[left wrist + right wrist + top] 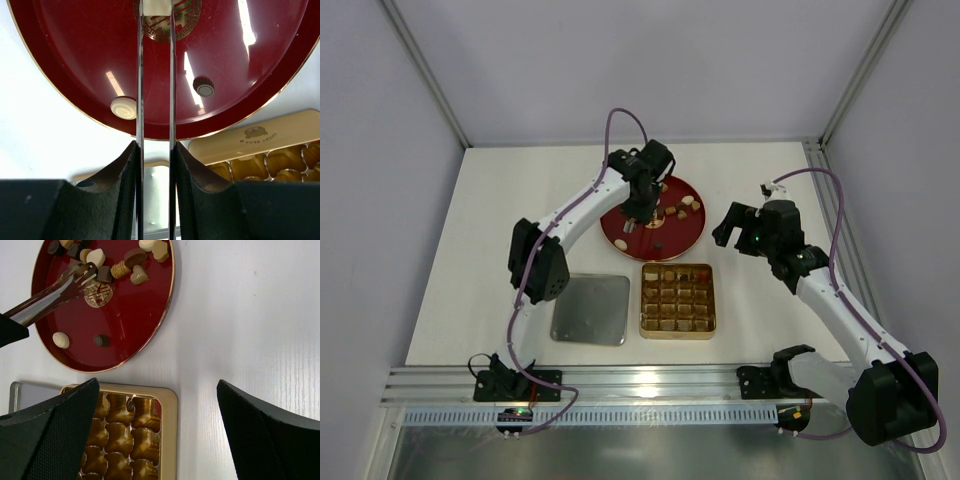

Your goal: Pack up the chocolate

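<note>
The chocolate (682, 205) lies in a cluster of dark, caramel and cream pieces (125, 267) at the far side of the round red plate (620, 235). A round white piece (123, 107) and a round dark piece (203, 87) lie apart near the plate's near rim. My left gripper (640, 205) is shut on metal tongs (140, 75) over the plate. A cream piece (156, 6) sits between the tong tips. The gold tin (677, 333) holds no pieces in its cells. My right gripper (740, 225) is open and empty, above the table right of the plate.
A silver tin lid (590, 308) lies flat left of the gold tin. The red plate (135, 315) sits just behind the tin (170, 430). White walls stand at the back and sides. A metal rail runs along the near edge.
</note>
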You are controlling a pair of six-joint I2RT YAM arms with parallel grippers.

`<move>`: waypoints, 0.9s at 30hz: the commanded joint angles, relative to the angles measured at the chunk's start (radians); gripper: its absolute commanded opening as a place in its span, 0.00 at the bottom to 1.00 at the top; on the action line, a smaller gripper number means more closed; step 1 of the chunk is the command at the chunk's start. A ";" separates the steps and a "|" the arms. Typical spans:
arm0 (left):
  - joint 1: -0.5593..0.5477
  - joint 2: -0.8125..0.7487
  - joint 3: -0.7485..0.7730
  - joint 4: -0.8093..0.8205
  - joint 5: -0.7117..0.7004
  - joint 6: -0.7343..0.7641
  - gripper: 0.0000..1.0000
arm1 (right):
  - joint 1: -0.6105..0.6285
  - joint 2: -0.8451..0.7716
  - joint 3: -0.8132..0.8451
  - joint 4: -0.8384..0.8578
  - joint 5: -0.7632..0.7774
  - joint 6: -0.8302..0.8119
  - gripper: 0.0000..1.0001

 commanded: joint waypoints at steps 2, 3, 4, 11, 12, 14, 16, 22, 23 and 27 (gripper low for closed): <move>0.007 -0.091 0.031 -0.024 0.018 0.010 0.28 | -0.004 0.010 0.031 0.020 0.007 -0.007 1.00; 0.007 -0.106 0.026 -0.027 0.021 0.010 0.28 | -0.004 0.010 0.031 0.020 0.007 -0.007 1.00; 0.005 -0.112 0.021 -0.027 0.019 0.010 0.28 | -0.005 0.010 0.031 0.020 0.007 -0.009 1.00; 0.005 -0.178 -0.038 -0.018 0.044 -0.003 0.27 | -0.007 0.016 0.036 0.020 0.007 -0.007 1.00; 0.002 -0.186 -0.048 -0.020 0.053 -0.006 0.27 | -0.005 0.016 0.038 0.020 0.007 -0.007 1.00; 0.002 -0.223 -0.080 -0.014 0.062 -0.010 0.27 | -0.004 0.018 0.038 0.022 0.007 -0.005 1.00; -0.007 -0.254 -0.104 -0.006 0.073 -0.020 0.27 | -0.005 0.018 0.039 0.022 0.005 -0.005 0.99; -0.053 -0.393 -0.219 0.005 0.088 -0.046 0.28 | -0.004 0.019 0.045 0.020 0.007 -0.005 1.00; -0.062 -0.422 -0.230 0.008 0.088 -0.049 0.28 | -0.005 0.019 0.045 0.019 0.008 -0.005 1.00; -0.120 -0.494 -0.285 0.003 0.067 -0.069 0.28 | -0.004 0.015 0.042 0.015 0.010 -0.004 1.00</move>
